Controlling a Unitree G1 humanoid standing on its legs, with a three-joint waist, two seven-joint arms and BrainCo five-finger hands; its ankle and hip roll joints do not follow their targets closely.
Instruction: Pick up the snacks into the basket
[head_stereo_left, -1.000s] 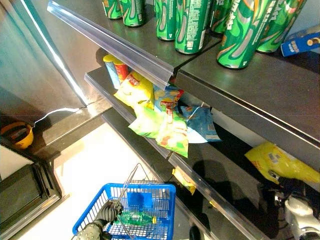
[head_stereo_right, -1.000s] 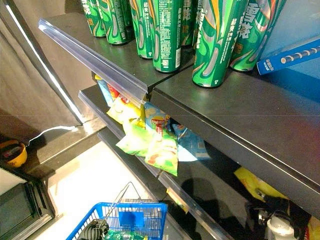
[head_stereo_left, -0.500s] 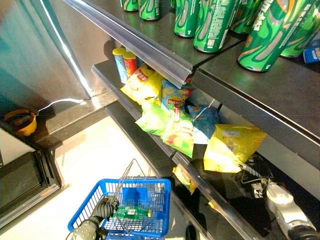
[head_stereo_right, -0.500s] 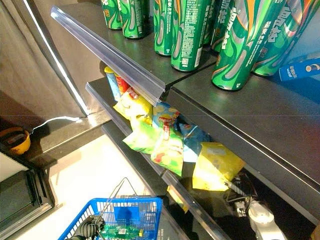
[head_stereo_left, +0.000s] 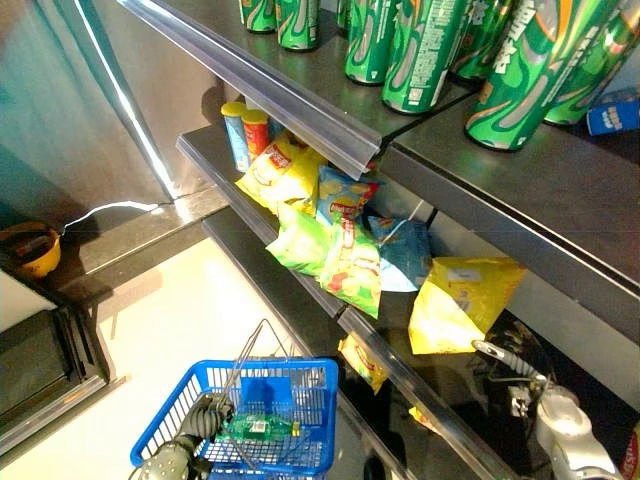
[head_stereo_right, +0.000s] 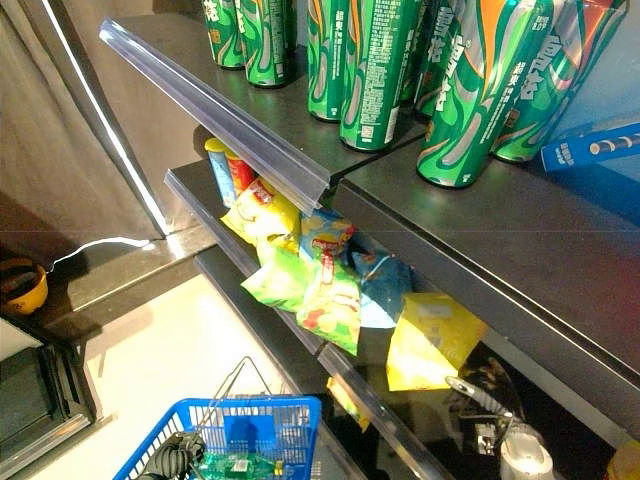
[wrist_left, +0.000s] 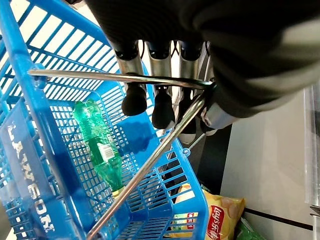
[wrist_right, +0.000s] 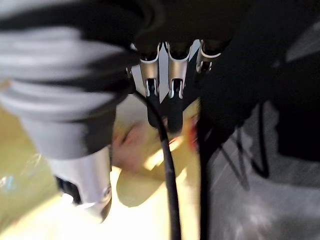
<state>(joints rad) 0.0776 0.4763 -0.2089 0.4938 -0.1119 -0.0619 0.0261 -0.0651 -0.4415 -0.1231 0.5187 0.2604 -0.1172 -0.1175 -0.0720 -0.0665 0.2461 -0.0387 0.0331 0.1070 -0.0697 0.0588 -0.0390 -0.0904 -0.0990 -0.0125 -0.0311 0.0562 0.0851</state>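
A yellow snack bag (head_stereo_left: 455, 300) stands on the shelf under the upper shelf, at the right end of the snack row. My right hand (head_stereo_left: 512, 366) is just below it, fingers (wrist_right: 170, 85) spread wide open. My left hand (head_stereo_left: 205, 420) is shut on the wire handle (wrist_left: 115, 77) of the blue basket (head_stereo_left: 300, 375), which hangs low at the left over the pale floor. A green bottle (wrist_left: 100, 150) lies inside the basket.
Tall green cans (head_stereo_left: 420, 50) crowd the top shelf beside a blue box (head_stereo_left: 615, 115). Several snack bags (head_stereo_left: 320, 220) and two tubes (head_stereo_left: 245, 130) fill the middle shelf behind a clear rail (head_stereo_left: 270, 90). Another yellow bag (head_stereo_left: 362, 360) lies on the lowest shelf.
The yellow bag lay flat on the shelf at the right a second ago; it now stands upright. The camera has also shifted.
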